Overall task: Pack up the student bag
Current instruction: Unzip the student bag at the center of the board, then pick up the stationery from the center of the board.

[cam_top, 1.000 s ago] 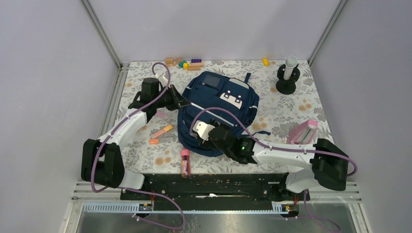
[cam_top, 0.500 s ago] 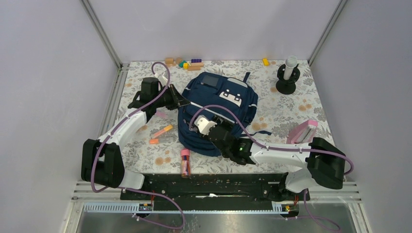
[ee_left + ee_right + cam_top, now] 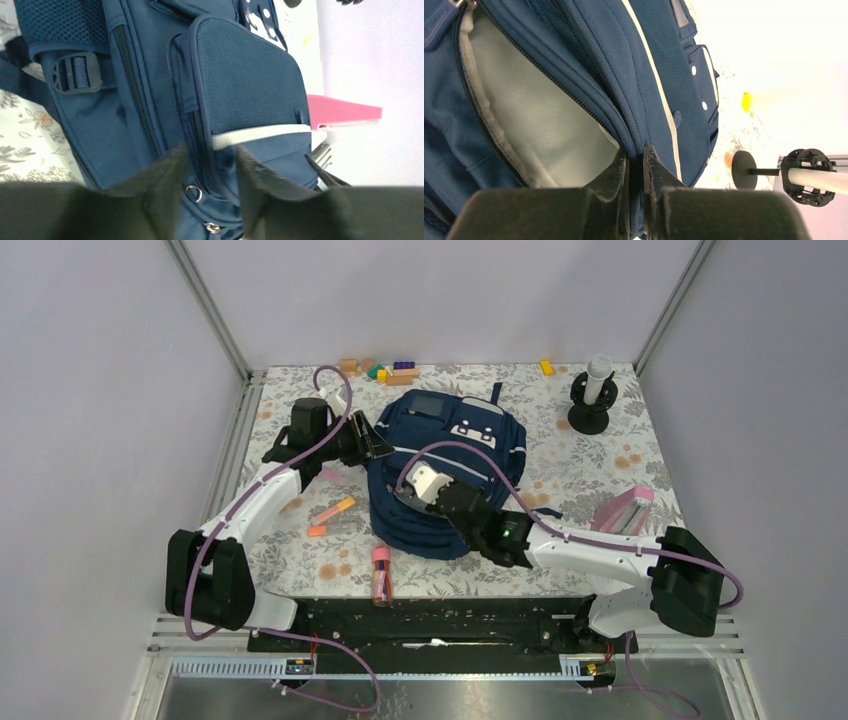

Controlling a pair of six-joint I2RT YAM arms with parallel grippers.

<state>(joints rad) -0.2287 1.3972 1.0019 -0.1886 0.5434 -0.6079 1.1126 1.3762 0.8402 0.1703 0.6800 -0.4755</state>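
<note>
Student bag (image 3: 445,430) pinched at zip edge by right hand (image 3: 635,154), left hand (image 3: 210,150) spread at its side

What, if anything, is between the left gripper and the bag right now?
Nothing visible. The left gripper is open and close to the bag, with only its pocket fabric ahead. The right gripper is pinched on the rim of the bag's open compartment.
</note>
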